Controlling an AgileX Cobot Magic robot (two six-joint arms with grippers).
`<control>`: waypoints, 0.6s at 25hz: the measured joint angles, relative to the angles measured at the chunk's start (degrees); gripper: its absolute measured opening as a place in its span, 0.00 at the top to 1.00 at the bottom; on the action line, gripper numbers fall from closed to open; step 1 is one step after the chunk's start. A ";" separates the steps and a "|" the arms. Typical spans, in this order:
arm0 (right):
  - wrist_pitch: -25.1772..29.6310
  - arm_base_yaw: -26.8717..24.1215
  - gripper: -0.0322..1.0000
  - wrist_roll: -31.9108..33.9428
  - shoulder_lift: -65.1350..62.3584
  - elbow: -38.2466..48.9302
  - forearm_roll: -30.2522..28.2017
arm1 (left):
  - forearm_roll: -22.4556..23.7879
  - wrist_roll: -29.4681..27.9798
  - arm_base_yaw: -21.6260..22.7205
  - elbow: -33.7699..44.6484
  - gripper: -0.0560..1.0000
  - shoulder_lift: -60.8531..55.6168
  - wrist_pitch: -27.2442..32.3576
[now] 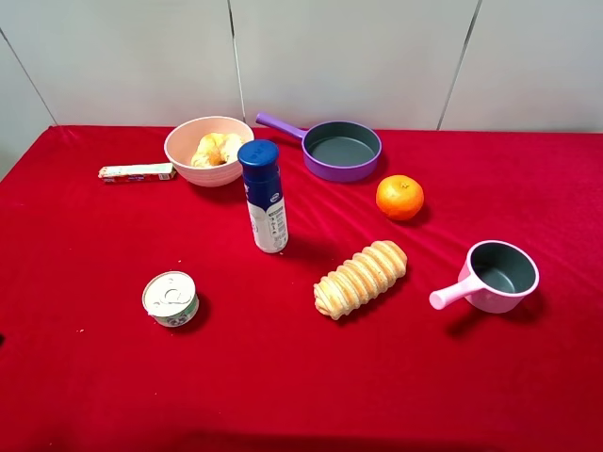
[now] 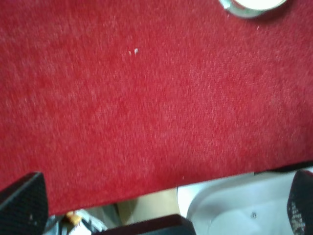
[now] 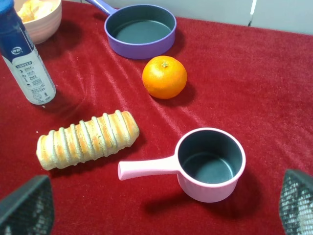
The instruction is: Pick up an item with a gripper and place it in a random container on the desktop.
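Bright red cloth is covering the desktop [image 1: 528, 377], and a golden-yellow twisted bread [image 1: 216, 149] is showing against the pale pink bowl [image 1: 185, 153]. A purple pan [image 1: 341, 151] is showing a grey inside, beside a plain orange [image 1: 399, 197]. A golden-brown loaf [image 1: 360, 279] is showing pale ridges, and a white bottle [image 1: 264, 197] is wearing a blue cap.

You have the ring bread [image 1: 216, 149] in the bowl [image 1: 185, 155] at far left; the pan [image 1: 341, 151] sits right of it, the bottle [image 1: 264, 196] nearer.

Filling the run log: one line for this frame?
item: twisted bread in pink bowl | left gripper: open, empty, over table edge | right gripper: open, empty
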 joint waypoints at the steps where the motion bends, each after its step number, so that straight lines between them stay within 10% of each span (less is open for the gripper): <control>1: 0.00 0.00 0.30 0.00 0.00 0.00 0.00 | 0.00 0.00 0.07 0.00 0.02 -1.99 0.05; 15: -0.05 0.00 0.30 0.00 0.00 0.00 0.00 | 0.05 0.06 3.09 0.23 0.02 -22.51 0.20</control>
